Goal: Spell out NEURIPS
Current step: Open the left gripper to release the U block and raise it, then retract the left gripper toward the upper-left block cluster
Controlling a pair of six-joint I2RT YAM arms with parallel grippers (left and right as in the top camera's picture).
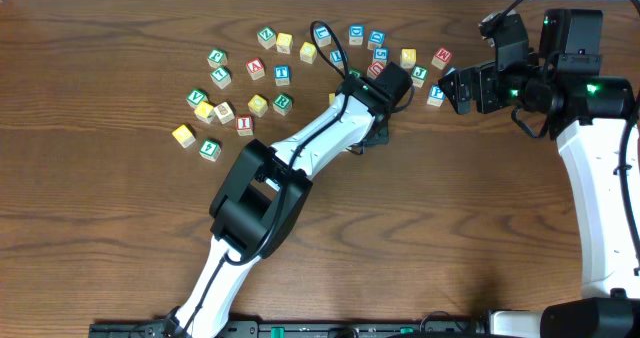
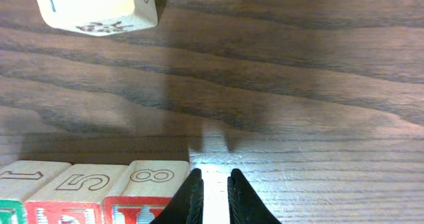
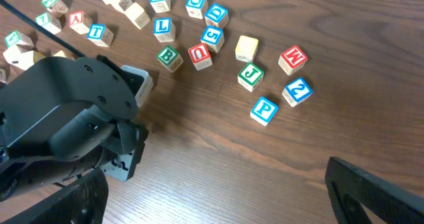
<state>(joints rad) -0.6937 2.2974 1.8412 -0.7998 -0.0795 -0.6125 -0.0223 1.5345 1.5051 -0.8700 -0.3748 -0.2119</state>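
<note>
Has the left tool (image 2: pixel 213 191) low over the surface (image 2: pixel 318 85), fingers together, clamped on nothing. Just left of the left tool, has a row of three cubes (image 2: pixel 93 184) touching side by side, sides reading 1, 5, 8. Top letters seemingly green and red, too cropped to read. Ahead and left of that tool, shows one pale cube (image 2: pixel 99 8) standing apart. Beyond the left tool, shows red U (image 3: pixel 199 55) with blue S (image 3: pixel 212 37) just beside it, loose among other cubes. Right of the left tool, shows blue P (image 3: pixel 265 110) alone. Farther right of it, holds the right tool (image 1: pixel 452 90) wide apart and empty.
</note>
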